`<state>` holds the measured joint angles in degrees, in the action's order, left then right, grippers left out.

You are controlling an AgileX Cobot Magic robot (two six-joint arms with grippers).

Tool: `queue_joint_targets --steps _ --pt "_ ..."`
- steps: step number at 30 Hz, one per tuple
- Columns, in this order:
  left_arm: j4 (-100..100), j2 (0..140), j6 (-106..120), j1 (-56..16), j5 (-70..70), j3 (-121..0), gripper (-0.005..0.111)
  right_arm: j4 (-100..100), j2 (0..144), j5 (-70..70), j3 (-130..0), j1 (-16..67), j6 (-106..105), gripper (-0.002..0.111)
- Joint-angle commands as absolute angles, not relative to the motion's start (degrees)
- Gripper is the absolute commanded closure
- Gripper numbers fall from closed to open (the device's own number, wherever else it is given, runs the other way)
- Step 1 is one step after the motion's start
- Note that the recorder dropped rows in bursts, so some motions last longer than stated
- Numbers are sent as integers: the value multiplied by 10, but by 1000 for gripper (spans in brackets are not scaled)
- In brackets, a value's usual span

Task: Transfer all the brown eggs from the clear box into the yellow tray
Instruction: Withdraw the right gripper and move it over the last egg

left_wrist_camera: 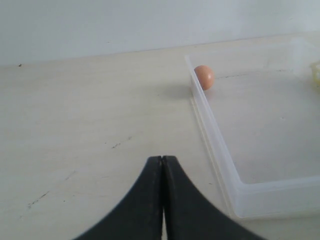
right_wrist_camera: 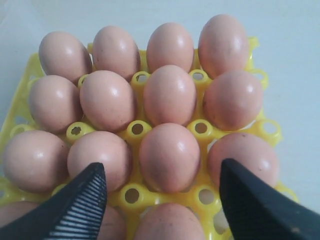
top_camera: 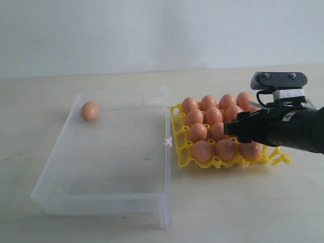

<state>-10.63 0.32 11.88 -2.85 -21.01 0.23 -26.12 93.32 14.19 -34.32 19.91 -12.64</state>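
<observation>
One brown egg [top_camera: 89, 110] lies alone in the far left corner of the clear box [top_camera: 116, 195]; the left wrist view shows this egg [left_wrist_camera: 204, 77] just inside the box wall [left_wrist_camera: 215, 145]. Several brown eggs [top_camera: 202, 151] fill the cups of the yellow tray [top_camera: 276, 158] beside the box. My right gripper [top_camera: 233, 129] hovers low over the tray's right side. In its wrist view the right gripper [right_wrist_camera: 161, 167] is open, its fingers [right_wrist_camera: 82, 200] apart on either side of an egg [right_wrist_camera: 170, 222] seated in the tray [right_wrist_camera: 137, 129], touching nothing. My left gripper [left_wrist_camera: 162, 159] is shut and empty over bare table outside the box.
A white clasp [top_camera: 166, 142] sits on the box's long edge facing the tray. A pale wall runs behind the table [top_camera: 243, 202]. The left arm does not show in the exterior view.
</observation>
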Motion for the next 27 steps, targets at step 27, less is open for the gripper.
queue_joint_targets --steps 27 --pt "-107 0 118 -28 -205 0 107 -329 995 -360 -591 333 -255 73"
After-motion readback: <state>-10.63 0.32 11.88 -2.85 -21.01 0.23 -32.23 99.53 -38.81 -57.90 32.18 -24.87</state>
